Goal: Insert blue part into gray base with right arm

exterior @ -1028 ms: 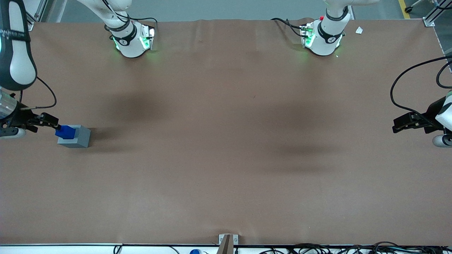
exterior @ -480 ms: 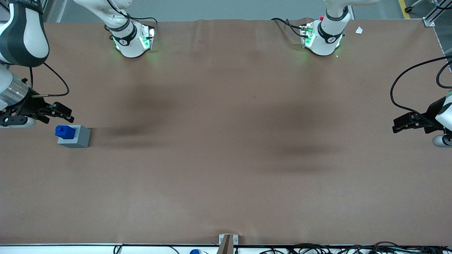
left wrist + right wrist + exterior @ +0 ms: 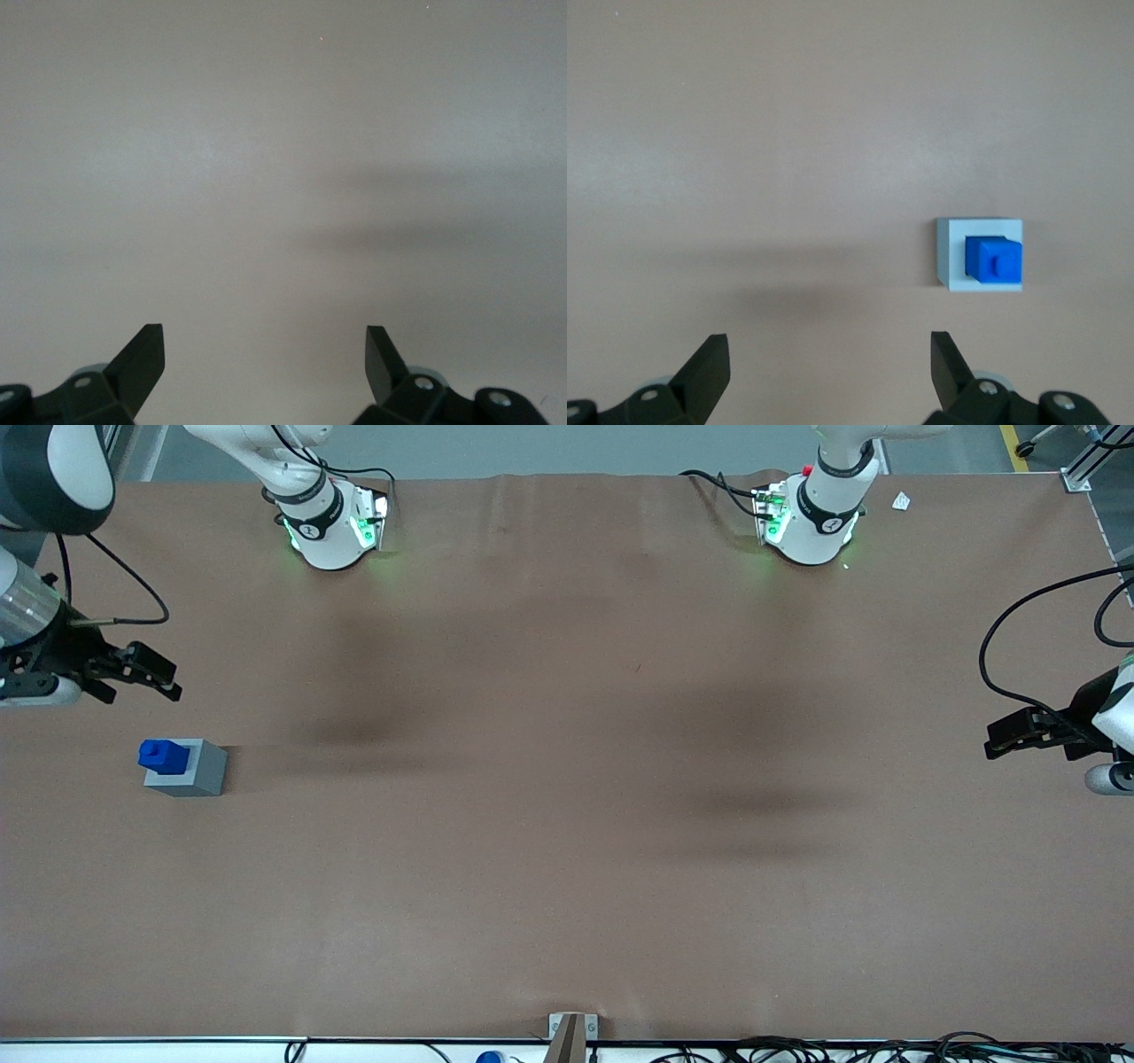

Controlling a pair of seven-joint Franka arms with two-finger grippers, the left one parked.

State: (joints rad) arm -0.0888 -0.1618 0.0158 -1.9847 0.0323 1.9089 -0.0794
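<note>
The blue part stands in the socket of the gray base at the working arm's end of the table, its stub pointing up. In the right wrist view the blue part sits in the gray base. My right gripper is open and empty. It hangs above the table, farther from the front camera than the base and apart from it. Its two black fingertips show spread wide with bare table between them; the gripper's middle is over bare table.
The brown table cover spans most of the view. Two white arm bases with green lights stand along the edge farthest from the front camera. A small bracket sits at the table's near edge, with cables along it.
My right gripper was at the blue part on the base a second ago. It has drawn up and away from the base. The blue part stays in the base.
</note>
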